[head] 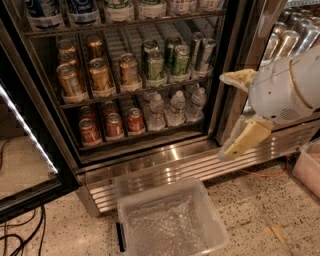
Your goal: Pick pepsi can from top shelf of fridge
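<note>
A clear plastic bin sits on the floor just in front of the fridge's ribbed steel base. The gripper hangs outside the fridge, before its right door post, jaws spread wide with nothing between them. Inside the fridge, gold-brown cans and green cans fill a middle rack. The pepsi can stands on the top shelf at the fridge's upper left, partly cropped, well apart from the gripper.
</note>
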Available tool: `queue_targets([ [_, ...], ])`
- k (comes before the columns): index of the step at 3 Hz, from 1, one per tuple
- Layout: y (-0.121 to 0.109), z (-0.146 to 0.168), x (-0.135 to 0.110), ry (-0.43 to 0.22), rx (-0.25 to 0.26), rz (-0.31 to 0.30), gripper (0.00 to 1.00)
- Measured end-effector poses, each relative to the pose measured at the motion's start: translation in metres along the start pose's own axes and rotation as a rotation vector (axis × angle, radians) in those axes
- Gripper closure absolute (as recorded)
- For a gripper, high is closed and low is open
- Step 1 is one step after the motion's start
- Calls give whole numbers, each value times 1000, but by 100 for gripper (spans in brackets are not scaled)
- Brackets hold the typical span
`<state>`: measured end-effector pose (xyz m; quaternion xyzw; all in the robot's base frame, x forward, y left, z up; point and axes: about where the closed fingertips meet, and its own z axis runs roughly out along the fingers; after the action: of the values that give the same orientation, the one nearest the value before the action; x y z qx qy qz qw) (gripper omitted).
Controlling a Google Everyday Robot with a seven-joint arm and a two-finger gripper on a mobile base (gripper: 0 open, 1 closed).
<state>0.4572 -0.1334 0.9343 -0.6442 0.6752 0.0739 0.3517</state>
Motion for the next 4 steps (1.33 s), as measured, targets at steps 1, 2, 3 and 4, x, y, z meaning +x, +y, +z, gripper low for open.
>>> queue_targets([
  [1, -6, 19, -20, -135, 56, 3, 0],
  [2, -16, 33, -38, -241, 117, 42, 0],
  [3, -30, 45, -51, -334, 157, 98, 0],
  [4, -40, 58, -69, -403, 157, 114, 0],
])
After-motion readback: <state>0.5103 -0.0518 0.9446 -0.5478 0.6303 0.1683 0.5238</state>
